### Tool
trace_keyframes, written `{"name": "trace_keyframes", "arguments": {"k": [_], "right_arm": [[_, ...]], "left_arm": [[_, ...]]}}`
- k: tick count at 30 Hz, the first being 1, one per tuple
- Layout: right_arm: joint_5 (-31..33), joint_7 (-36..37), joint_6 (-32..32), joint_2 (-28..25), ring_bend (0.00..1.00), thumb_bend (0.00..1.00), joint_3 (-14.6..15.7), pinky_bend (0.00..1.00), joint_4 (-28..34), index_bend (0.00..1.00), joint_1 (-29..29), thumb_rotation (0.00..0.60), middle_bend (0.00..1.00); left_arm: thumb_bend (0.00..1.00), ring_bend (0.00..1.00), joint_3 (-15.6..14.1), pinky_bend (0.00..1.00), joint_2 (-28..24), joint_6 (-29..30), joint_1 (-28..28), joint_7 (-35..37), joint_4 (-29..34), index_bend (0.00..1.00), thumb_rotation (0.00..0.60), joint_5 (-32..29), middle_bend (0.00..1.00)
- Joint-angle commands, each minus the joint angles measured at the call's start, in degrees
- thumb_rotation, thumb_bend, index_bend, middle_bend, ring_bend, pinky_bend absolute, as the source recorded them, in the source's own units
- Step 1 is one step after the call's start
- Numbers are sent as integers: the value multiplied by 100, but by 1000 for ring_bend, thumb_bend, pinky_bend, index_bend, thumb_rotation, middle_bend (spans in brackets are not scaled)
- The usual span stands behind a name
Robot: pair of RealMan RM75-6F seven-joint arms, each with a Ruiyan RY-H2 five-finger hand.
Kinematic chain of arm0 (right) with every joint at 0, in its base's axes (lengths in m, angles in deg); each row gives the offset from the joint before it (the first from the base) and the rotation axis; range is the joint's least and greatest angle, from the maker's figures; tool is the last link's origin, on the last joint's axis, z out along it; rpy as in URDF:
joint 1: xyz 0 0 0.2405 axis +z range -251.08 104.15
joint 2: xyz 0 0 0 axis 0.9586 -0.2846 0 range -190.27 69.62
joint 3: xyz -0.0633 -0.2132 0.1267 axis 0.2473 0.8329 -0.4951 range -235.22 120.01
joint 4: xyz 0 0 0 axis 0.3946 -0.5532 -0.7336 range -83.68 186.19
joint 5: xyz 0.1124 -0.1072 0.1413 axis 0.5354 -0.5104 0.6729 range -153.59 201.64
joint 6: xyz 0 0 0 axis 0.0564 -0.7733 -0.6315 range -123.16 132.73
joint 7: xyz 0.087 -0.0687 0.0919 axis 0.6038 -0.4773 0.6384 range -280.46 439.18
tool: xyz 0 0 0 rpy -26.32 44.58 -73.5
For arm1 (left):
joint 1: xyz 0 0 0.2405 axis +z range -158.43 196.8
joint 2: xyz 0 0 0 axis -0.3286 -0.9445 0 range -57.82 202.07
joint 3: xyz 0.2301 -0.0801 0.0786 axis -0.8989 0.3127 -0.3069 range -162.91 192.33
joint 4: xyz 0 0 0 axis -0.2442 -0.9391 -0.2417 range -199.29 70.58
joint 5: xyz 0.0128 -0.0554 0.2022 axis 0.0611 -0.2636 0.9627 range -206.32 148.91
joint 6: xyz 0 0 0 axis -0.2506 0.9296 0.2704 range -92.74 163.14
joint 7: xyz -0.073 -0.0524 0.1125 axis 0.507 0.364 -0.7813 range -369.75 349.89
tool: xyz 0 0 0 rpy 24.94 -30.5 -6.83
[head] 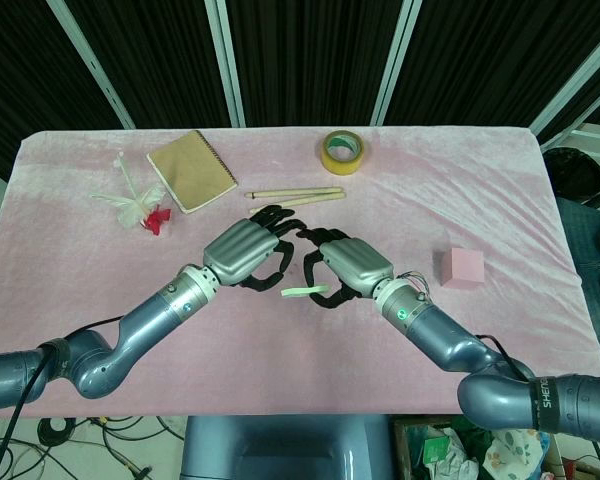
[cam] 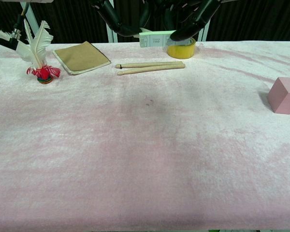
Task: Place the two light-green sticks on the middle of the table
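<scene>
- Over on the far left of the pink table (head: pixel 70 270), a feather shuttlecock (head: pixel 140 207) and a tan notebook (head: pixel 191 170) are laid out.
- Mid-table, the left hand (head: pixel 248 250) is held aloft, fingers curled — whether anything is gripped can't be told.
- A light-green stick (head: pixel 304 291) is pinched by the right hand (head: pixel 348 267), raised off the cloth.
- Behind them: two wooden sticks (head: pixel 295 194), yellow tape (head: pixel 342 151).
- Far right, a pink block (head: pixel 463 267) is parked.

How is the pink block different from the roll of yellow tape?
The pink block is a solid box with flat sides; the yellow tape is a round ring with a hole in its middle. The block sits near the table's right side, the tape near the far edge. Both rest on the pink tablecloth, untouched by either hand.
</scene>
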Motion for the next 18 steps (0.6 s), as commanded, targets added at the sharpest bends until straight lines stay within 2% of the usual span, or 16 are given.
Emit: {"name": "trace_keyframes", "arguments": {"k": [1, 18], "right_arm": [[-51, 20, 11, -59, 0, 506, 24, 46, 19, 674, -42, 600, 0], [-787, 524, 165, -672, 0, 510, 189, 46, 5, 681, -812, 600, 0]], "left_arm": [[566, 0, -22, 0, -47, -6, 15, -5, 12, 659, 600, -1, 150], [589, 0, -335, 0, -891, 202, 561, 150, 115, 680, 600, 364, 166]]}}
